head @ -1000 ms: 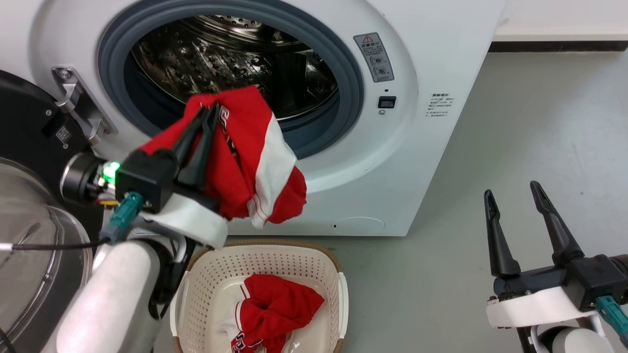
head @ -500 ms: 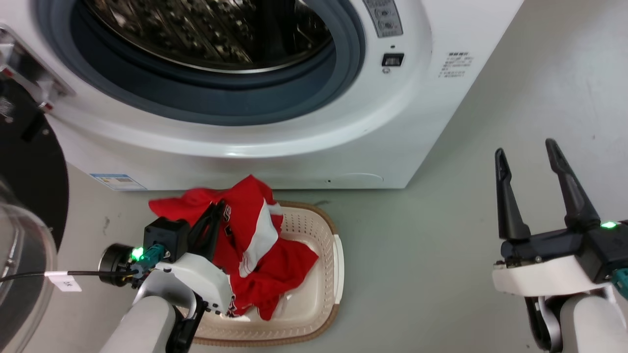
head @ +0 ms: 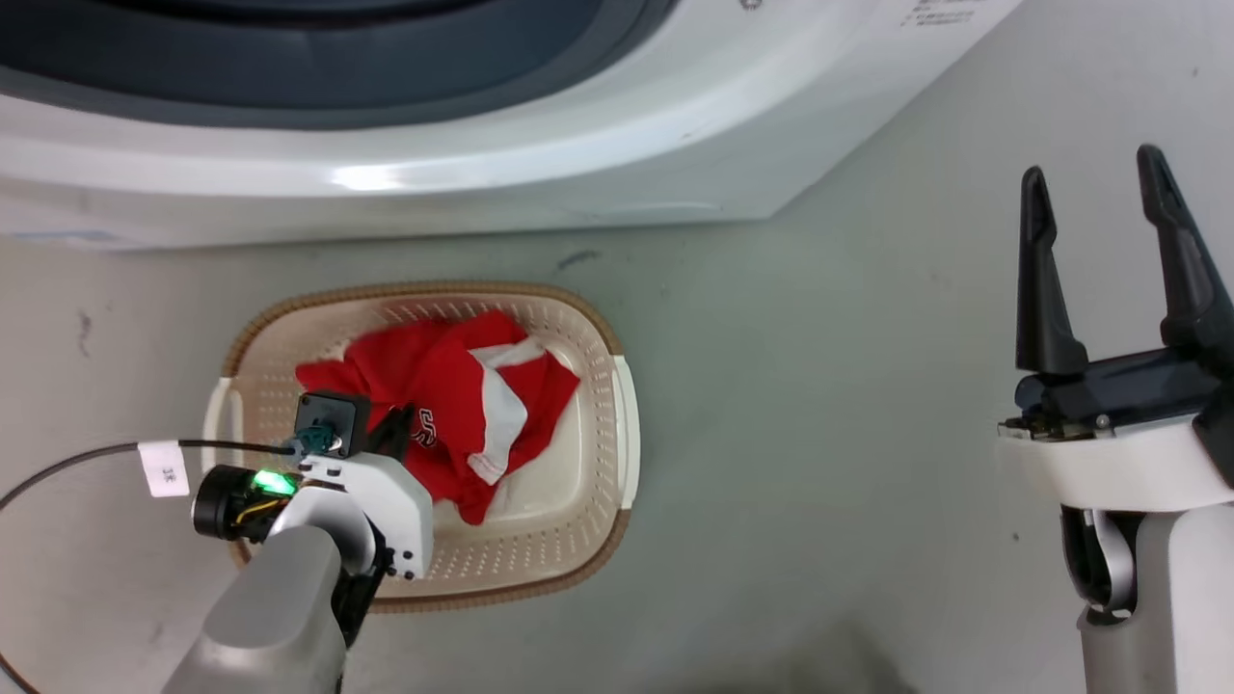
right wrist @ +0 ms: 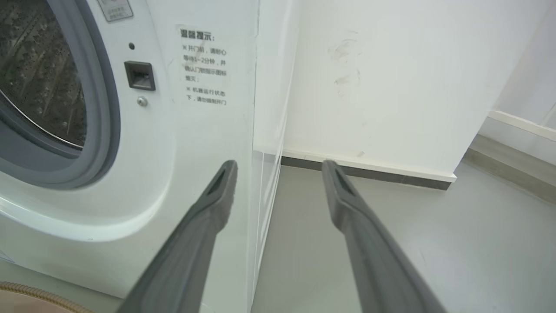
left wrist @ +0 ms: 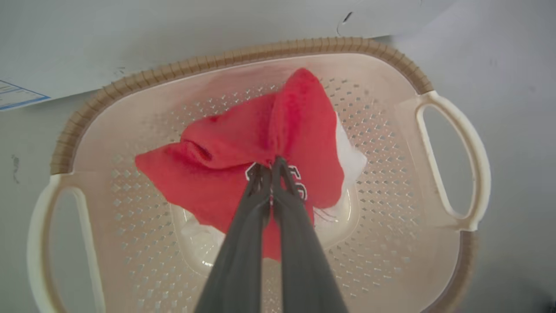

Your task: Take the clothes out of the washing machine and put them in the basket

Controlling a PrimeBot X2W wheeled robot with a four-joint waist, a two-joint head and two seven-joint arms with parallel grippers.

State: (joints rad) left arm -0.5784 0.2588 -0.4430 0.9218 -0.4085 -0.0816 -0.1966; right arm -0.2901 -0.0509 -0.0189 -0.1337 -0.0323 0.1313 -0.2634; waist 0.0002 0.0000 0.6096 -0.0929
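Note:
The cream basket (head: 424, 287) stands on the floor just in front of the washing machine (head: 540, 164). Red clothes (head: 453, 386) with white panels lie bunched inside it. My left gripper (head: 397, 429) reaches down into the basket and is shut on the red fabric. In the left wrist view the two fingers meet at a fold of the clothes (left wrist: 234, 143) by the white lettering, with my left gripper (left wrist: 271, 163) low over the basket (left wrist: 260, 52) floor. My right gripper (head: 1089, 183) hangs open and empty over the floor on the right. In the right wrist view my right gripper (right wrist: 280, 167) points past the washing machine (right wrist: 195, 130) corner.
Grey floor (head: 819, 434) spreads between the basket and my right arm. A white wall with a dark skirting board (right wrist: 369, 171) runs behind the machine. The steel drum (right wrist: 39, 65) shows through the open porthole. A thin black cable (head: 87, 458) trails from my left wrist.
My left gripper has carried the red garment down from the porthole into the basket, still shut on it. The head camera has tilted down. The right gripper stays open.

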